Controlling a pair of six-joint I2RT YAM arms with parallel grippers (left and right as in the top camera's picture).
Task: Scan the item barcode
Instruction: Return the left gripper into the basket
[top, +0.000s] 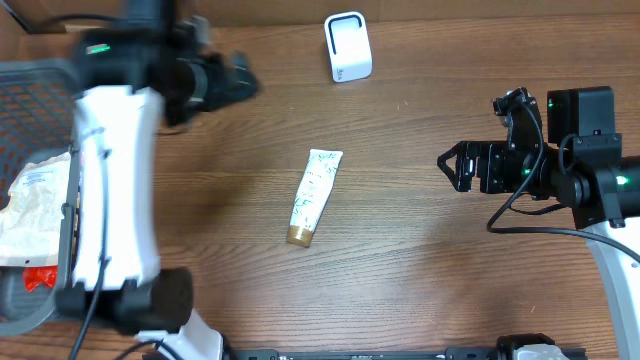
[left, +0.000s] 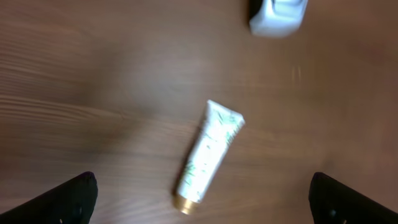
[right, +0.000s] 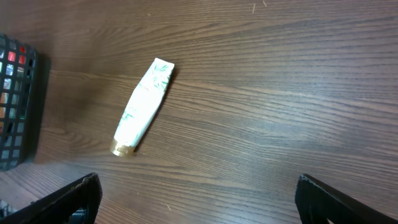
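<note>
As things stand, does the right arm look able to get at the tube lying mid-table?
Probably yes: the tube lies alone on the table, the right tool is open and facing it, and nothing stands between them.

Found the left wrist view smeared throughout, with the white scanner (left: 278, 17) cut by the top edge and only the fingertips (left: 69, 198) showing at the bottom corners. Could not read the print on the tube (top: 315, 195) in any view, too small to tell a barcode. Recorded the left gripper (top: 243, 80) blurred overhead, and the basket (top: 35, 95) clipped at the left edge and partly behind the left arm (top: 115, 180)
</note>
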